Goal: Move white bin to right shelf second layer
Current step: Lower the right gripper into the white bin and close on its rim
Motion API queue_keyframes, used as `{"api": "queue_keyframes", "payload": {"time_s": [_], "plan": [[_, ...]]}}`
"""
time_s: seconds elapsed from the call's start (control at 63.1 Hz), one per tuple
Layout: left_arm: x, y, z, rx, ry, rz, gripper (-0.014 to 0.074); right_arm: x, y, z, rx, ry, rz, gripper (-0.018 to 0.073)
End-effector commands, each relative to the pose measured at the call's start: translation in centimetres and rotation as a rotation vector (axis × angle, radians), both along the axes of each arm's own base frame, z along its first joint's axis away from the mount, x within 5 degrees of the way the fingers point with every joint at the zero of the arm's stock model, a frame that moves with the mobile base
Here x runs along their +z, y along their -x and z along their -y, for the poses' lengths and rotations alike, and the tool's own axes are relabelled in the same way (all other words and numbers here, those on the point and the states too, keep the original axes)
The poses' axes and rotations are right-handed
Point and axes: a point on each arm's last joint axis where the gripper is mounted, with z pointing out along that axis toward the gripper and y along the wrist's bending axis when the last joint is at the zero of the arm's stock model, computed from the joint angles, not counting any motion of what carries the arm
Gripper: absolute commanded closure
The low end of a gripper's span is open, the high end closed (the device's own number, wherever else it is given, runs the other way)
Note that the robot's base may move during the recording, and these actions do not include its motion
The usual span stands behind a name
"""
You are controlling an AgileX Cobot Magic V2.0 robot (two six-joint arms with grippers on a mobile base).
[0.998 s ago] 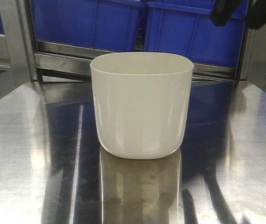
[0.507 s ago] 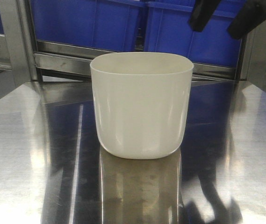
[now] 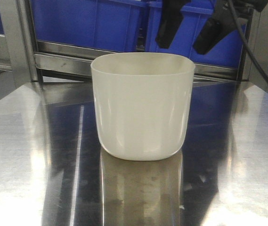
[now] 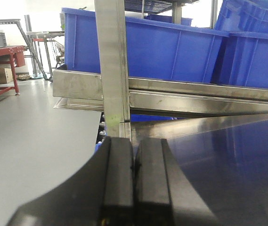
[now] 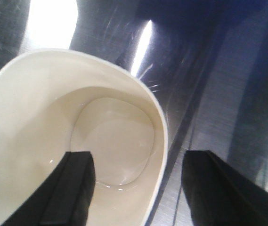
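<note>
Front view: the white bin (image 3: 143,106) stands upright on the steel counter (image 3: 25,155), about in the middle, with its reflection under it. It touches nothing but the counter. Above its back right rim hangs the right gripper (image 3: 181,45), its two black fingers (image 3: 170,23) spread apart and pointing down, clear of the rim. A black cable (image 3: 252,44) runs down at the right. Behind the counter a steel rack (image 3: 60,60) carries blue crates (image 3: 101,21).

Left wrist view: the left gripper (image 4: 134,183) has its fingers (image 4: 117,179) pressed together with nothing between them. It looks along the counter (image 4: 228,155) edge toward a steel upright (image 4: 111,70) of the rack, with blue crates (image 4: 171,52) on the level behind it. Grey floor (image 4: 35,141) lies to the left and a red-framed bench (image 4: 2,52) stands far off.

Right wrist view: the white bin (image 5: 39,103) is seen from above and is empty. The right gripper (image 5: 138,157) is wide open over the rim: one of the fingers (image 5: 72,188) is above the inside of the bin, the other above the bare counter (image 5: 209,70) just outside it, so the wall lies between them. Neither one touches the wall
</note>
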Motion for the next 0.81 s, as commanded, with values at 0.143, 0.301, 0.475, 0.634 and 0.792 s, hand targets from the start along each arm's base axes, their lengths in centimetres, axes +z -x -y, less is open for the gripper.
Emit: {"api": "queue_keyframes", "payload": {"time_s": [0.143,0.301,0.475,0.634,0.792], "plan": [[-0.3,0.0,0.0,0.003,0.023,0.063,0.0512,1.5,-0.4,0.0,0.005,-0.006,0.087,0.0043],[-0.3,0.0,0.0,0.003,0.023,0.063,0.0512,0.7,-1.0,-0.1,0.007,0.025,0.079,0.0043],[-0.3,0.0,0.0,0.003,0.023,0.063,0.0512,-0.8,-2.0,-0.1,0.015,0.09,0.077,0.0043],[-0.3,0.0,0.0,0.003,0.023,0.063,0.0512,-1.7,-2.7,-0.3,0.017,0.109,0.083,0.0043],[-0.3,0.0,0.0,0.003,0.023,0.063,0.0512,-2.4,-3.2,-0.6,0.016,0.109,0.09,0.0043]]}}
